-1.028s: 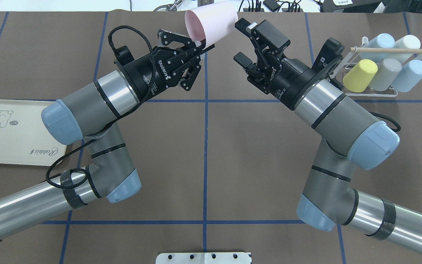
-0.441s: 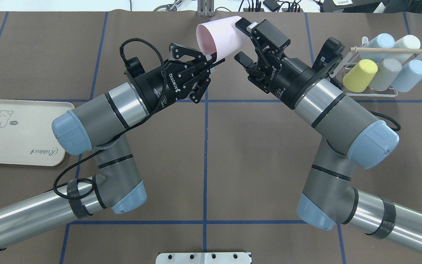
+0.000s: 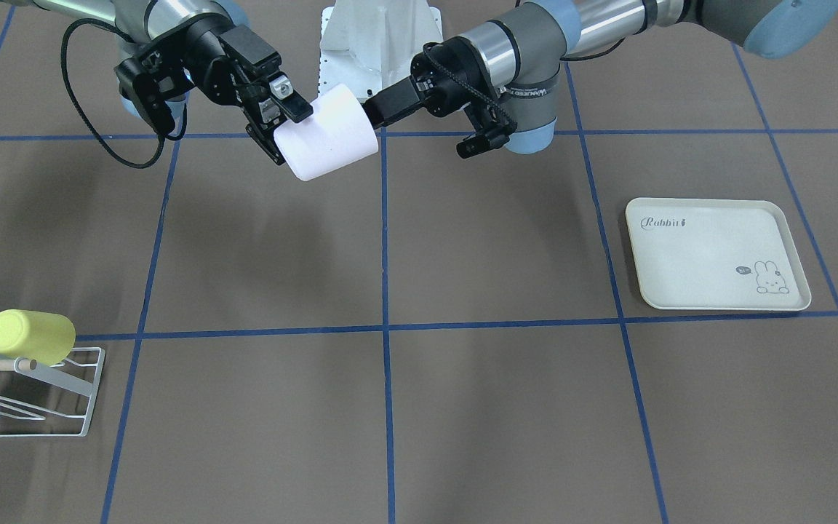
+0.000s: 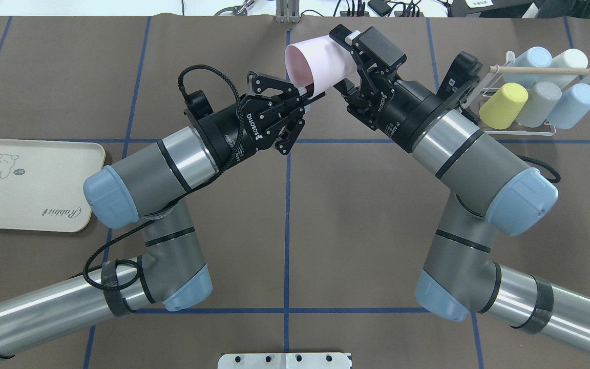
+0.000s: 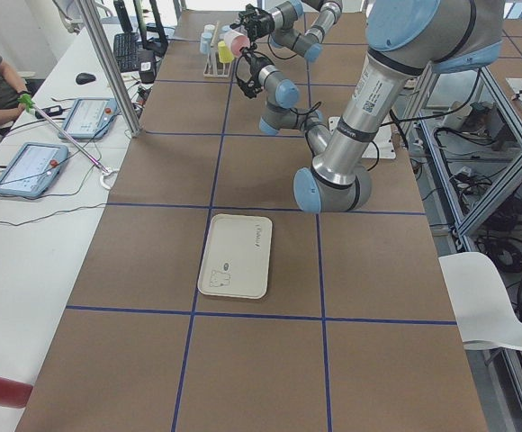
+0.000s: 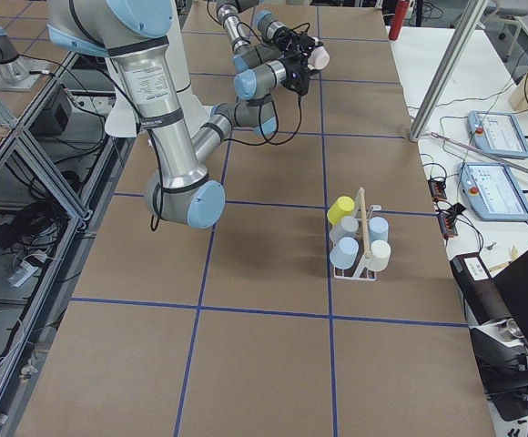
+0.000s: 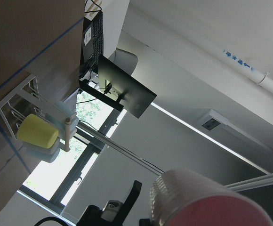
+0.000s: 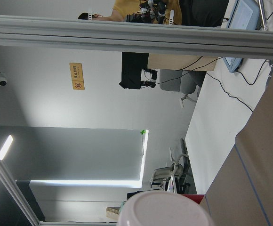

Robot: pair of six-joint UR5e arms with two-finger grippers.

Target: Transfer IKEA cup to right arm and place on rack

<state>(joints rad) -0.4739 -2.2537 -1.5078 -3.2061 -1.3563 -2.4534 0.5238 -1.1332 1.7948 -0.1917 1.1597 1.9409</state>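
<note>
**Handover pos: cup in left end effector, right end effector straddling its base**

- Pink cup is in the air over the far-centre tabletop, lying roughly on its side. Mouth faces the left arm, base faces the right arm.
- Left end effector: fingers pinched together on the cup rim, at the near edge of the mouth. It carries the cup.
- Right end effector: jaws apart, one finger on each side of the cup's base end. Front cam shows the same straddle. Can't tell if the pads touch the wall. Doesn't read as clamped.
- R wrist cam: cup base fills the bottom edge. L wrist cam: cup body at bottom right.
- Rack sits on the tabletop at the robot's far right, well apart from the cup, w/ wooden dowel across the top.
- On its prongs: yellow cup, grey cup, two light-blue cups, one white cup.
- Cream rabbit tray lies flat at the robot's left, nothing on it.
</note>
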